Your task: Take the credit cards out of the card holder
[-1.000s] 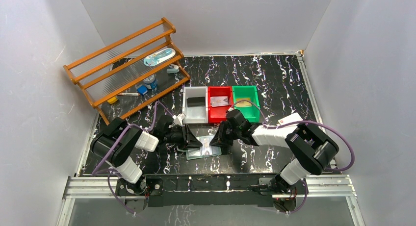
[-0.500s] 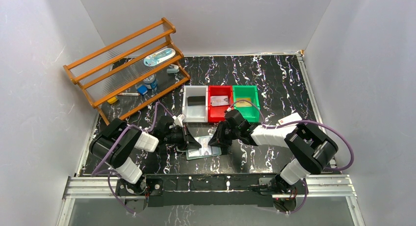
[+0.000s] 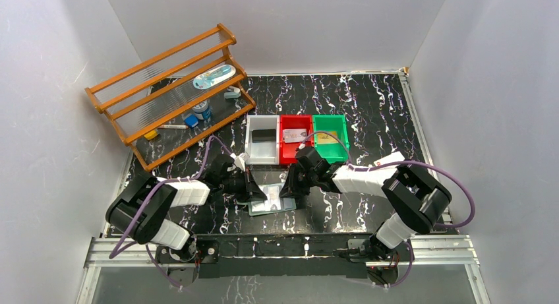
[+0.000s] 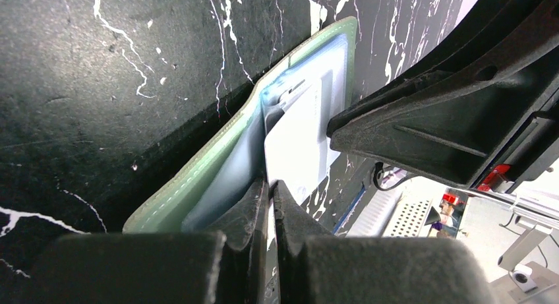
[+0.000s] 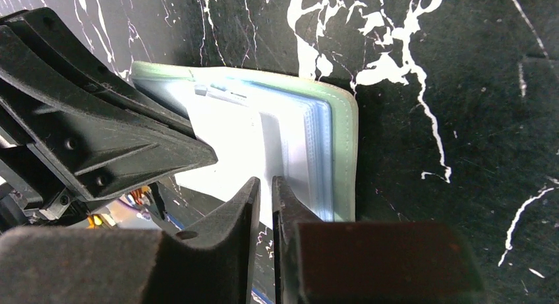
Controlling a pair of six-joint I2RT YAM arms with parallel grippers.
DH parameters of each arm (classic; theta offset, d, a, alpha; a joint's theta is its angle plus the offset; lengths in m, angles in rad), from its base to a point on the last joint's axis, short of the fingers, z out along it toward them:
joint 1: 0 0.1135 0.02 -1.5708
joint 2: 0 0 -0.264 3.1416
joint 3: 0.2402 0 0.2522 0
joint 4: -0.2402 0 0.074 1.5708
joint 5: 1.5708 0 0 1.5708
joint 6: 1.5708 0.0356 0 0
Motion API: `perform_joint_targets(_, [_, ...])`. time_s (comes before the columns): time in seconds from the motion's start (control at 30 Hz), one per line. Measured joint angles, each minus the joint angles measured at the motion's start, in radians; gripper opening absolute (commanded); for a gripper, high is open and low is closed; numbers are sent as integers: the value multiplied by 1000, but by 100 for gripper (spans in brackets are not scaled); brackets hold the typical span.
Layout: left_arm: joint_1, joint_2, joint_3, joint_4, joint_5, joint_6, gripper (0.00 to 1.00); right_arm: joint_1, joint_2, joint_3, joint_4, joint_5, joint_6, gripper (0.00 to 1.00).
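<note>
The grey-green card holder (image 3: 270,201) lies open on the black table between my two grippers. In the left wrist view its green edge (image 4: 198,179) and clear pockets show, with a pale credit card (image 4: 296,142) standing out of a pocket. My left gripper (image 4: 270,183) is shut on the near edge of that card; it also shows in the top view (image 3: 256,189). My right gripper (image 5: 265,180) is part open around a thin pale leaf of the holder (image 5: 343,146), opposite the left one (image 3: 289,187). I cannot tell that leaf apart from the card.
A white bin (image 3: 250,146), a red bin (image 3: 282,149) and a green bin (image 3: 343,142) stand in a row just behind the holder, each with a card inside. A wooden rack (image 3: 173,93) stands at the back left. A white box (image 3: 389,161) lies by the right arm.
The left arm has stretched out lower and flatter. Both grippers have hardly moved. The holder has slid a little left.
</note>
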Motion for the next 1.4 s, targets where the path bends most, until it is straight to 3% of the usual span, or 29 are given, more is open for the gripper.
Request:
perform_joint_targets(0.33, [0,-31,7,-60,-19,31,0,1,0,7,-18,6,-1,22])
perform_joint_targets(0.83, [0,-56,34,-140,-36,62,0,0,-77,11,-126,21,-61,35])
perform_joint_targets(1.33, [0,-58,35,-147,-34,62,0,34,44,51,11,-57,10,39])
perform_joint_targets(1.4, [0,-58,35,-146,-31,61,7,34,45,44,26,-60,23,39])
